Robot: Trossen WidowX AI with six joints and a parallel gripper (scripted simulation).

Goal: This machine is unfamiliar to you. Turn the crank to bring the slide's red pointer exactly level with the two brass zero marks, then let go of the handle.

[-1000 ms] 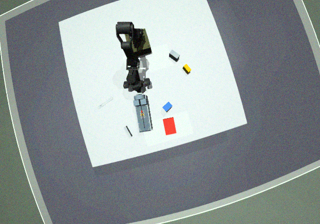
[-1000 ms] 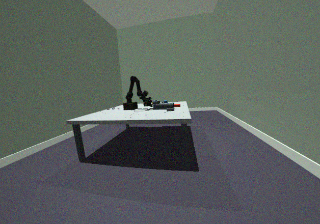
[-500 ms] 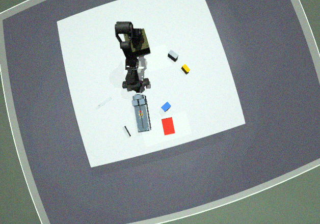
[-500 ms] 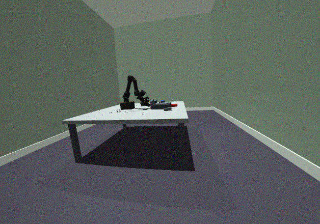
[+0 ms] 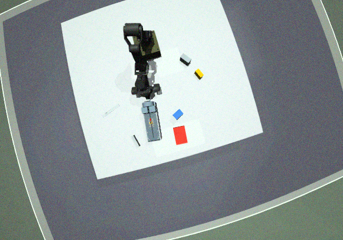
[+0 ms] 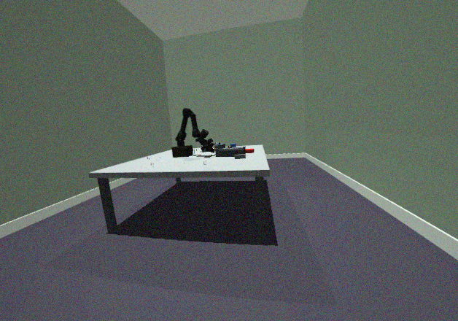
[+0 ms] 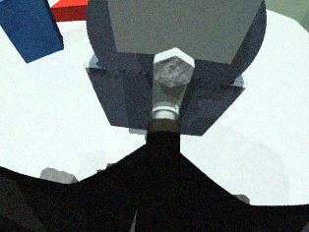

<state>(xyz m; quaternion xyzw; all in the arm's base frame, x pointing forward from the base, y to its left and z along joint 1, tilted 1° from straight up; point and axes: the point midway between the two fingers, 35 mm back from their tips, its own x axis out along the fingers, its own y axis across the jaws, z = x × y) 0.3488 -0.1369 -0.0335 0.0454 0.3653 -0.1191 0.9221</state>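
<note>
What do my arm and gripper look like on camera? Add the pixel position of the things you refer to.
The arm (image 5: 141, 65) (image 6: 188, 115) is black all over, with rounded joints and slim links on a boxy dark base (image 5: 155, 45) (image 6: 181, 151). The gripper (image 5: 149, 99) (image 7: 158, 151) is black too, its fingers narrowing towards the tips. I can't make out cables or markings.

High overhead view down, distant low side view across, close wrist view; table shared by first two.

On the table (image 5: 222, 107) (image 6: 177, 168) (image 7: 39, 118), the cranked machine (image 5: 152, 129) (image 6: 230, 152) (image 7: 133, 98) lies directly ahead of the gripper (image 5: 149, 99) (image 6: 214, 147) (image 7: 158, 151), its handle (image 7: 164, 113) between the fingers. Ahead and left is a block (image 5: 177, 114) (image 6: 233, 144) (image 7: 33, 29); beyond it, a slab (image 5: 180, 135) (image 6: 249, 150) (image 7: 74, 13). Two more blocks, one (image 5: 185, 58) nearer the arm's base than the other (image 5: 199, 73), sit left and behind. A strip (image 5: 111, 110) lies to the right, slightly ahead; a bar (image 5: 136, 140) (image 6: 239, 156), farther ahead, right of the machine.
</note>
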